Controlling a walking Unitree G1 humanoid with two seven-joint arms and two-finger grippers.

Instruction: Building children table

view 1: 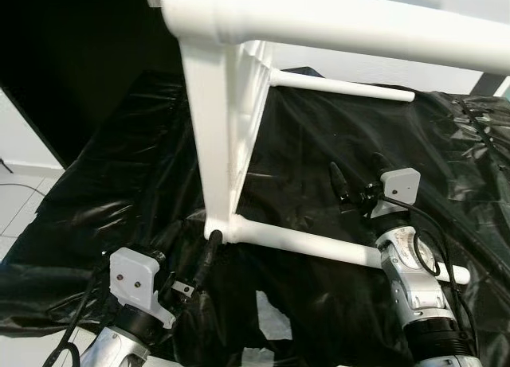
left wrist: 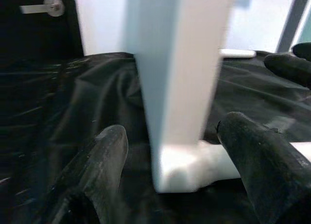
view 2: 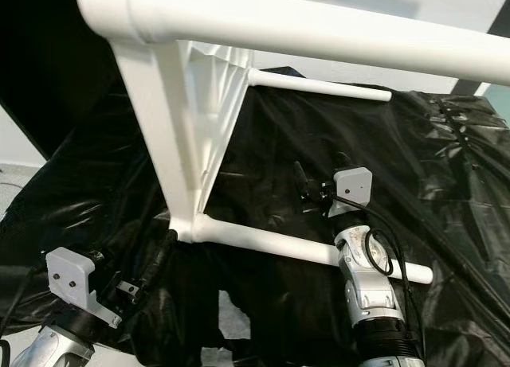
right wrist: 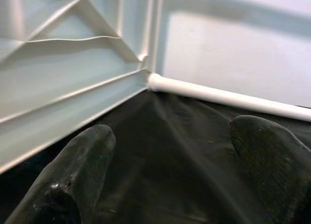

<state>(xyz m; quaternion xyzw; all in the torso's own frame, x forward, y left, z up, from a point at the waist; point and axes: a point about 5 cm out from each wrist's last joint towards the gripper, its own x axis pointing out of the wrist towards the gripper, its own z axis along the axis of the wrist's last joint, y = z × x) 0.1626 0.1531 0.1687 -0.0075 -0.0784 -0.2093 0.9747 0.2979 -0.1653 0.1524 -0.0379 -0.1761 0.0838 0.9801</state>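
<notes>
A white children's table lies on its side on black plastic sheeting. Its top panel stands on edge, and round white legs stick out toward the right. One leg runs close overhead, one is farther back, and one lies low on the sheet. My left gripper is open at the panel's lower corner, where that low leg joins it. The corner sits between the two fingers. My right gripper is open just above the low leg, pointing at the ribbed underside, holding nothing.
Black plastic sheeting covers the work table all around, wrinkled and torn open at one gap. Pale tiled floor shows at the left. A dark door with a metal handle stands behind, and a white wall is at the back.
</notes>
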